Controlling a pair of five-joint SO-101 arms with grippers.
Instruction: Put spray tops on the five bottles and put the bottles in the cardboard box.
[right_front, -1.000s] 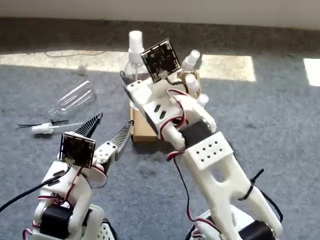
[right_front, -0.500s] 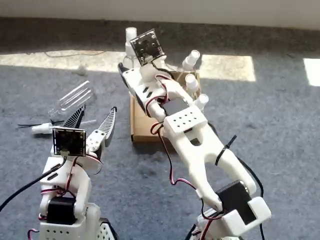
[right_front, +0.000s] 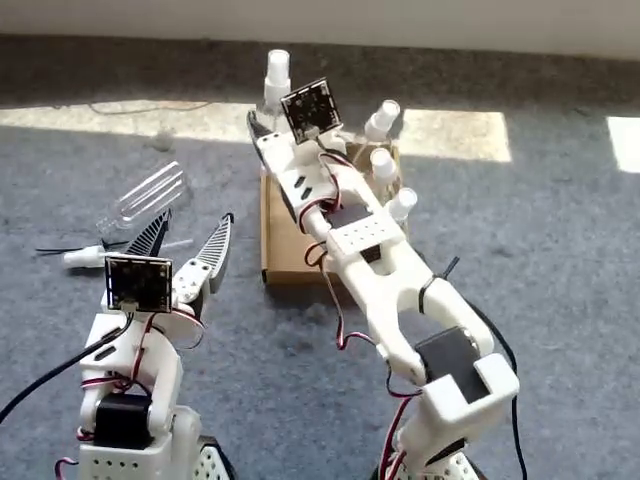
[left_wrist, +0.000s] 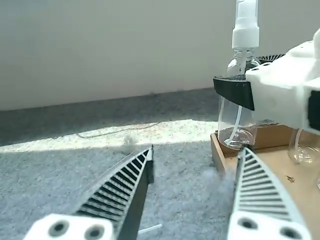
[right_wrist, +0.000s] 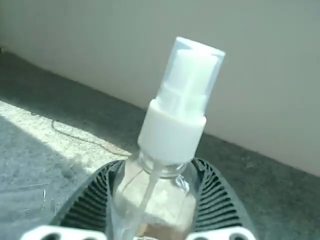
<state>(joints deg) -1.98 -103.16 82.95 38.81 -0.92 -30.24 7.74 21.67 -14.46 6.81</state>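
Bottle clamped in right gripper

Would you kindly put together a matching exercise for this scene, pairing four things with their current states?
Things:
1. left gripper
2. right gripper
3. topless bottle
4. cardboard box

States:
A. has three capped bottles inside
B. open, holding nothing
C. lies on its side on the carpet
D. shut on a spray-topped bottle

Pairs: 1-B; 2-D; 3-C; 4-A
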